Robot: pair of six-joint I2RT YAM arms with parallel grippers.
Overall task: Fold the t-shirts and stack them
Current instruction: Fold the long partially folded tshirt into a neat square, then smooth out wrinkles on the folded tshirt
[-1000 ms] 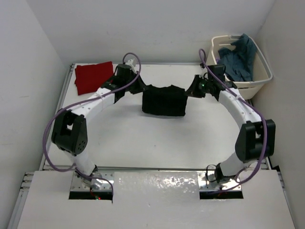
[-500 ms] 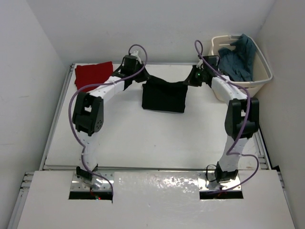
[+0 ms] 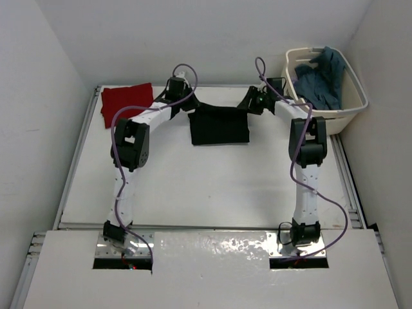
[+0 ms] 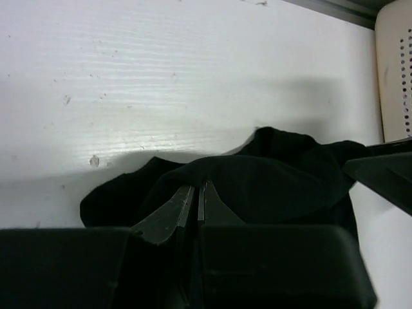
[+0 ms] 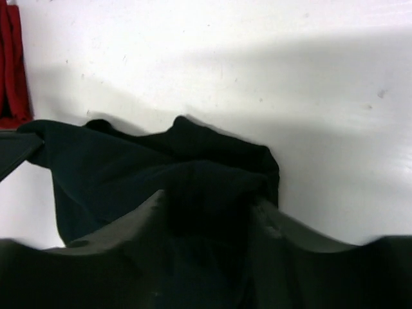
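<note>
The black t-shirt (image 3: 219, 126) lies as a folded rectangle at the far middle of the table. My left gripper (image 3: 187, 107) is at its far left corner, shut on a bunch of the black cloth (image 4: 277, 174), the fingertips (image 4: 187, 193) pinched together. My right gripper (image 3: 249, 103) is at the far right corner with its jaws apart; black cloth (image 5: 193, 161) bulges loosely between the fingers (image 5: 154, 203). The folded red t-shirt (image 3: 126, 103) rests at the far left corner. A blue-grey t-shirt (image 3: 322, 77) hangs over the tub.
The cream plastic tub (image 3: 351, 103) stands at the far right, close to my right arm; its wall (image 4: 393, 64) shows in the left wrist view. The back wall runs just behind both grippers. The red shirt's edge (image 5: 11, 64) shows in the right wrist view.
Both arms have stretched toward the back wall, drawing the black shirt's far edge with them. The right gripper's jaws have come apart; the left stays shut.
</note>
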